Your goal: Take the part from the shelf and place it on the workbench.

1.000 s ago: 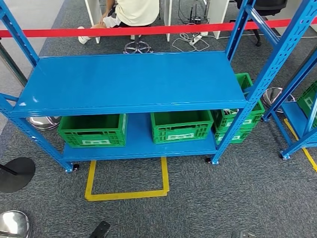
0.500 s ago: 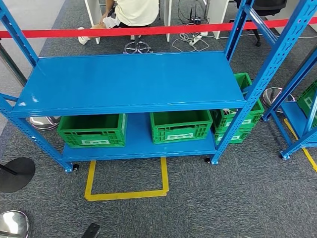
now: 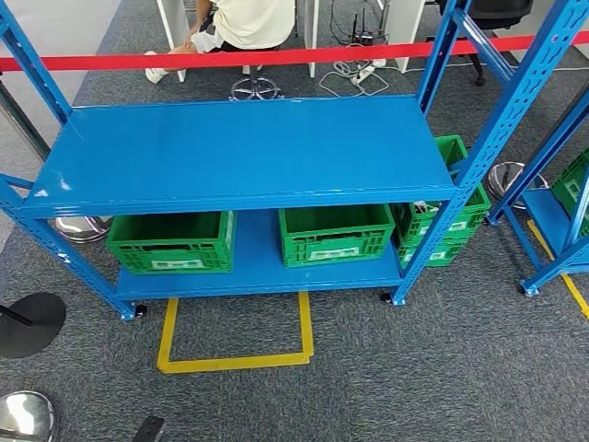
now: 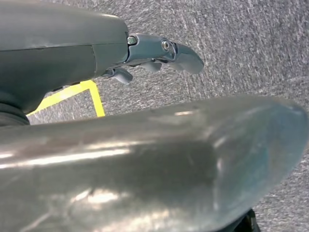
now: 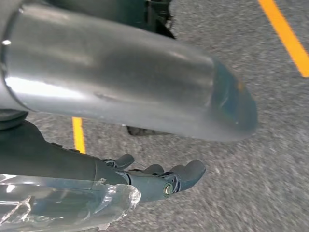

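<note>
The blue shelf point(image 3: 236, 152) stands straight ahead in the head view, its upper board bare. On its lower board sit two green crates, one at the left point(image 3: 171, 241) and one in the middle point(image 3: 336, 233); both look empty from here. Stacked green crates point(image 3: 444, 221) stand beside the right post, with some grey pieces point(image 3: 427, 209) showing in the upper one. My left hand point(image 3: 148, 430) hangs low over the carpet, its dark tip at the bottom edge. My left hand point(image 4: 160, 50) holds nothing, fingers stretched out. My right hand point(image 5: 160, 179) also hangs over the carpet, fingers straight and empty, with crinkled clear film point(image 5: 73, 205) along it.
A yellow taped square point(image 3: 236, 336) marks the carpet before the shelf. A red barrier tape point(image 3: 278, 57) runs behind it, with a seated person point(image 3: 243, 23) beyond. A second blue rack point(image 3: 556, 212) stands at the right. Round stand bases point(image 3: 28, 322) lie at the left.
The dark tip of my left hand has slid left and lower along the bottom edge. The bit of my right hand seen a second ago at the bottom right has dropped out of the head view.
</note>
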`<state>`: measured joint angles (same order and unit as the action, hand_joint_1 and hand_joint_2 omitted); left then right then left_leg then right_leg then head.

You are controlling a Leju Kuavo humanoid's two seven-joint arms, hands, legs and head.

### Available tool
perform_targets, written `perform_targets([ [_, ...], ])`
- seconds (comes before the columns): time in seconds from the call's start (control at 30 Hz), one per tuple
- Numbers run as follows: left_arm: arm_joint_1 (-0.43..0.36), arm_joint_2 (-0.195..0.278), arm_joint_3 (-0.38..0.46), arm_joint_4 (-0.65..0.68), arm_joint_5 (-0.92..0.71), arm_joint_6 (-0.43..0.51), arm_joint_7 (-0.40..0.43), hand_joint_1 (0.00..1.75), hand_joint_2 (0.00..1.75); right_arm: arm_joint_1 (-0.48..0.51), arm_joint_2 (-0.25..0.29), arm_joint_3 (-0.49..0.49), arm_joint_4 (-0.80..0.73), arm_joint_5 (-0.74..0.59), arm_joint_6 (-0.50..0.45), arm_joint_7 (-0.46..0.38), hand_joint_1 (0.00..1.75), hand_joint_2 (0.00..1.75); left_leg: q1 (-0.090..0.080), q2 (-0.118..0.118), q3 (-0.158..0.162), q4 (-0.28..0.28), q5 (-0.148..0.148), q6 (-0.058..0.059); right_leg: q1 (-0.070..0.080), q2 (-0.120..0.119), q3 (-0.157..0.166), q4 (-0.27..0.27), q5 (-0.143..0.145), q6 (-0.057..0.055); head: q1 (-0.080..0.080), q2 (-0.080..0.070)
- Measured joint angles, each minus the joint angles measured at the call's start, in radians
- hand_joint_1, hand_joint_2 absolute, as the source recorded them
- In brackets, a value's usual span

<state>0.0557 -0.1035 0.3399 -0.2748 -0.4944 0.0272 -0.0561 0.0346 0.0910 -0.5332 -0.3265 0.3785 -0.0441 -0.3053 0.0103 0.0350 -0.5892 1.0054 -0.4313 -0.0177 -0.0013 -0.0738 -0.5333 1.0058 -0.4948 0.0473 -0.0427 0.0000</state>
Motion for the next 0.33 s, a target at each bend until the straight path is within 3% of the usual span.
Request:
perform_targets([
  [0.33, 0.04, 0.037, -0.132, -0.036, 0.21, -0.01, 0.023, 0.0, 0.0, 0.049, -0.033, 0.209, -0.021, -0.16, 0.016, 0.129, 0.0, 0.0, 0.0, 0.0, 0.0, 0.0, 0.0, 0.0, 0.0, 0.0, 0.0, 0.0, -0.001, -0.001, 0.0, 0.0],
])
